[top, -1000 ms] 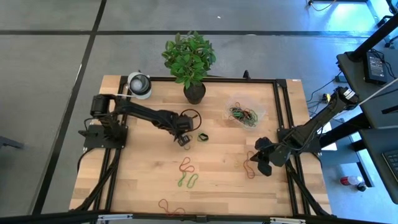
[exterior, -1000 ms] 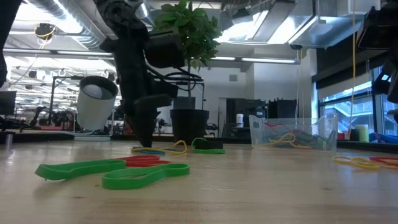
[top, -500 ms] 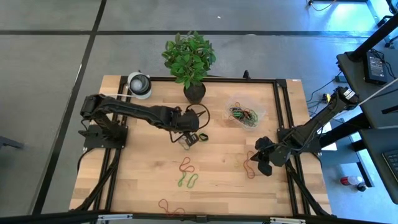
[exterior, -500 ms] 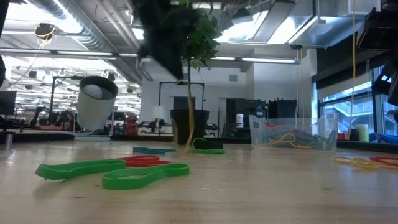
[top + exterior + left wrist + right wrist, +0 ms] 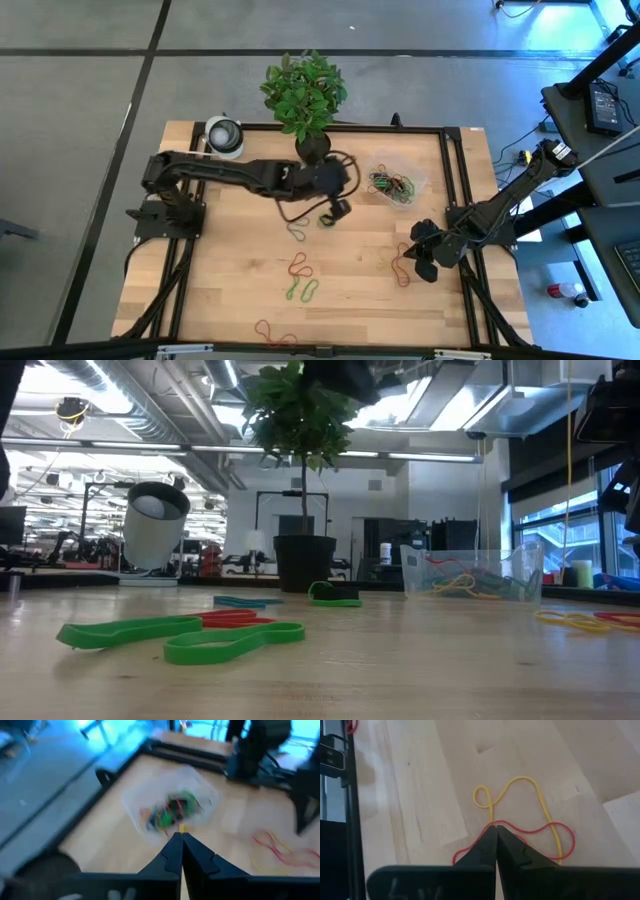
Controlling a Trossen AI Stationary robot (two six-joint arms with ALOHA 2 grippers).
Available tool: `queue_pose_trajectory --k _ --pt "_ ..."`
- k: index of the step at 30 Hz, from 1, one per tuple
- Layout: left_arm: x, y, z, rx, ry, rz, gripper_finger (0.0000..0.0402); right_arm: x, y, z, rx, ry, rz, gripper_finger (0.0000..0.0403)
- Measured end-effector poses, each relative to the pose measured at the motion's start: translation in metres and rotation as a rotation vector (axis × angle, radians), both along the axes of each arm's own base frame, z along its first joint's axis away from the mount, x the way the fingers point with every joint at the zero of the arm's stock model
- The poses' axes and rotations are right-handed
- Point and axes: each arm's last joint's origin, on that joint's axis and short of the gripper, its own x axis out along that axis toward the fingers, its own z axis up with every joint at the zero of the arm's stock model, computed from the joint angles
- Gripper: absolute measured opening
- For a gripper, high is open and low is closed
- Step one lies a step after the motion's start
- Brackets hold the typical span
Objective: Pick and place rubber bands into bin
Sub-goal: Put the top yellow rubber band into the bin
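My left gripper is high above the table, between the plant pot and the bin, and shut on a yellow rubber band. The bin, a clear shallow container with several coloured bands inside, sits at the far right and lies ahead of that gripper in its wrist view. My right gripper waits shut near the table's right edge, above a yellow band and a red band lying crossed on the wood. My left gripper pinches the yellow band between its two fingertips; only a short bit shows past them, and the fingers hide the rest. The fingers slant down toward the bin. The band is lifted clear of the table.
A black plant pot stands just beyond the left gripper, and a round white-and-grey object sits at the far left. Loose bands lie on the wood: green, dark, red and green, red.
My left gripper has risen from the table and gone toward the table's right edge and the bin, tipping from pointing down to a shallower slant. The yellow band went up with it, first dangling onto the wood, then lifted clear.
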Motion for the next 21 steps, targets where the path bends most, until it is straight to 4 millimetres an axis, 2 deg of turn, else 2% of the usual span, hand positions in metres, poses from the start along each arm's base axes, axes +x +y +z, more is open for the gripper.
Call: queue_pose_trajectory --k 4,12,16,21 --pt "0.024 0.018 -0.004 0.079 -0.008 0.022 0.0001 0.000 0.000 0.000 0.006 -0.005 -0.004 0.0006" --pt "0.076 0.055 -0.029 0.228 -0.121 0.022 0.0001 0.002 0.001 0.002 0.032 -0.019 -0.029 0.0006" --pt "0.098 0.074 -0.051 0.253 -0.189 -0.047 0.0002 0.002 0.002 0.002 0.040 -0.027 -0.029 0.0006" --pt "0.114 0.095 -0.091 0.237 -0.103 -0.041 0.0002 0.003 0.002 0.003 0.078 -0.025 -0.068 0.0006"
